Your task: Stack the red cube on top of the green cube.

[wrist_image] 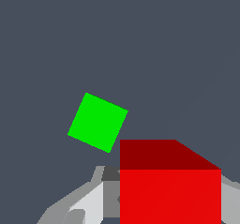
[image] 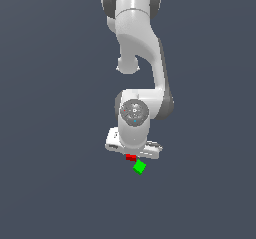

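Exterior view shows the white Panda arm (image: pixel 142 58) reaching down from the upper edge of the picture toward a plain dark grey-blue surface (image: pixel 50 183). At its lower end sits the claw (image: pixel 131 155), its pale body lying crosswise above the two cubes. The red cube (image: pixel 131 157) shows only as a small red sliver tucked right under the claw body, so most of it is hidden by the hand from this angle. Just beside it, toward the exterior view's right and a little nearer the lower edge, lies the green cube (image: pixel 139 167), resting on the surface and turned at an angle, like a diamond. The two cubes look very close, corner to corner, though whether they touch cannot be told here. In the wrist view the red cube (wrist_image: pixel 169 190) fills the foreground, large and squarely aligned, with grey and white finger parts (wrist_image: pixel 89 204) flanking it on both sides; the claw appears closed upon it and holding it. The green cube (wrist_image: pixel 98 122) lies beyond on the bare surface (wrist_image: pixel 117 40), rotated relative to the red one, apart from it in this view and not beneath it.
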`<state>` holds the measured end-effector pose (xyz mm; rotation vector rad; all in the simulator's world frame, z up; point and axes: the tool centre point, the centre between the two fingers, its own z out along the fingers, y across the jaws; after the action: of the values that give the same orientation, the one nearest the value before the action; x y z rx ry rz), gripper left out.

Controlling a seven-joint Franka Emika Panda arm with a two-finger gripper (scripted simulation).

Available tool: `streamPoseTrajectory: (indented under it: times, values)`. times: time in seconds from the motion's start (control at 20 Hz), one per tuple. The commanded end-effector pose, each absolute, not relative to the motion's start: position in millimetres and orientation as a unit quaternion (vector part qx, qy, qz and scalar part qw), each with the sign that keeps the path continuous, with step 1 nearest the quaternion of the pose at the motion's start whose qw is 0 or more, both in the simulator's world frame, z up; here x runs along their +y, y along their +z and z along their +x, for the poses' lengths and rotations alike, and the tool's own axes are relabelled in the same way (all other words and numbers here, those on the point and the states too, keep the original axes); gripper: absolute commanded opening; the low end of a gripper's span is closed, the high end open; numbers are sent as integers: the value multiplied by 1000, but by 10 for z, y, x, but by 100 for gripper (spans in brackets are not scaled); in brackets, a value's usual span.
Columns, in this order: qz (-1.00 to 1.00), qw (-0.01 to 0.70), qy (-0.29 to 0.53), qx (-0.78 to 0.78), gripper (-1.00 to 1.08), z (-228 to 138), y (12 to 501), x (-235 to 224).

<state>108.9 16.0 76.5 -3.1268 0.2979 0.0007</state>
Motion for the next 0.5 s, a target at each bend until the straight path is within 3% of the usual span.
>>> streamPoseTrajectory:
  times: [0.0,0.45]
  values:
    - [-995,0,0,95,-100,1187,728,251]
    - [-995,0,0,95,-100,1388,640,435]
